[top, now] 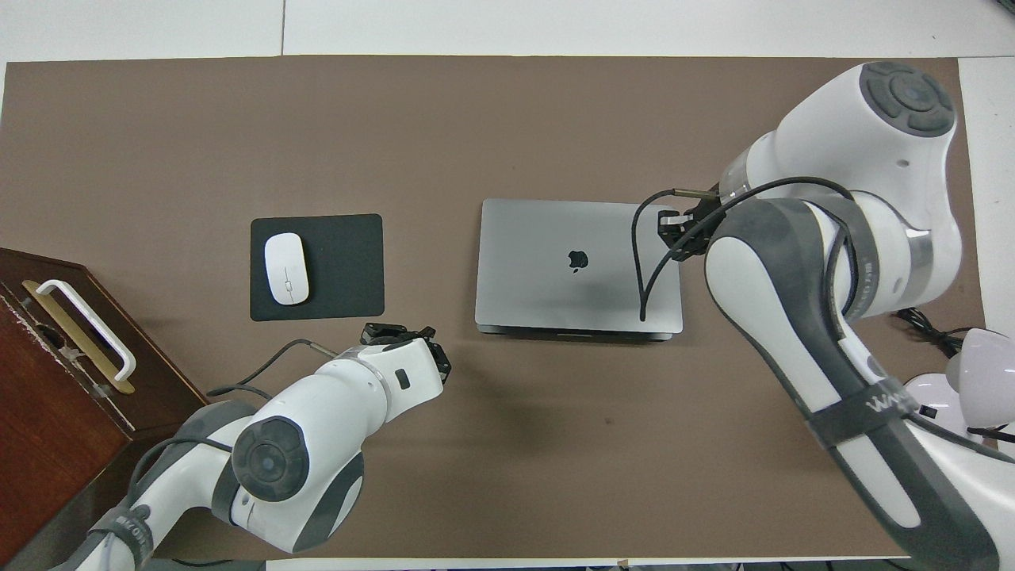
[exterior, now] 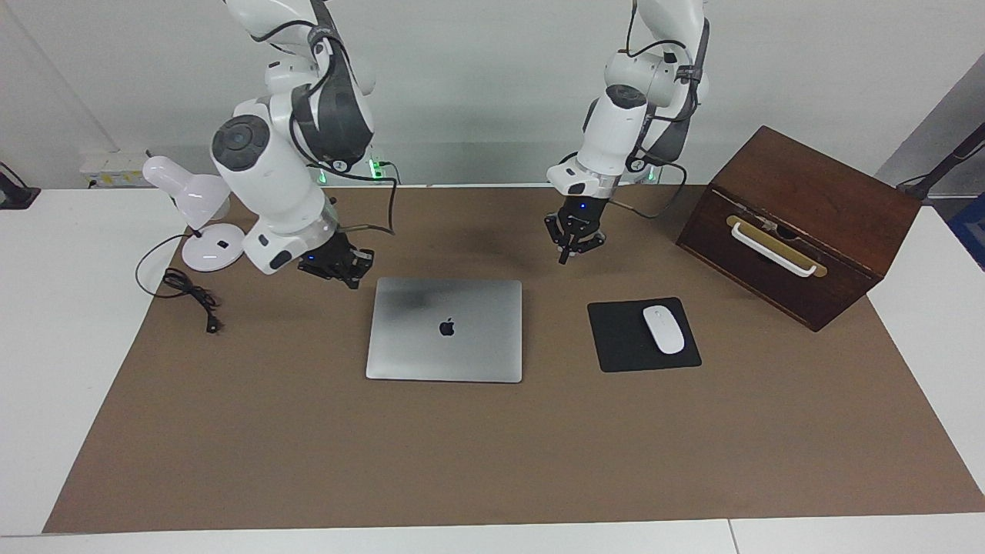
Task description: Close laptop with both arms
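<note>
The silver-grey laptop (exterior: 444, 338) lies shut and flat on the brown mat (exterior: 462, 462), its dark apple logo facing up; it also shows in the overhead view (top: 555, 285). My right gripper (exterior: 342, 269) hangs high beside the laptop's corner nearest the robots, toward the right arm's end, and in the overhead view (top: 674, 230) it shows at the lid's edge. My left gripper (exterior: 573, 245) hangs over the bare mat between laptop and mouse pad, apart from both, and it shows in the overhead view (top: 404, 333) too. Neither holds anything that I can see.
A black mouse pad (exterior: 616, 346) with a white mouse (exterior: 663, 329) lies beside the laptop toward the left arm's end. A brown wooden box (exterior: 800, 223) with a white handle stands beside that. A white desk lamp (exterior: 196, 208) and its black cord (exterior: 188, 296) sit at the right arm's end.
</note>
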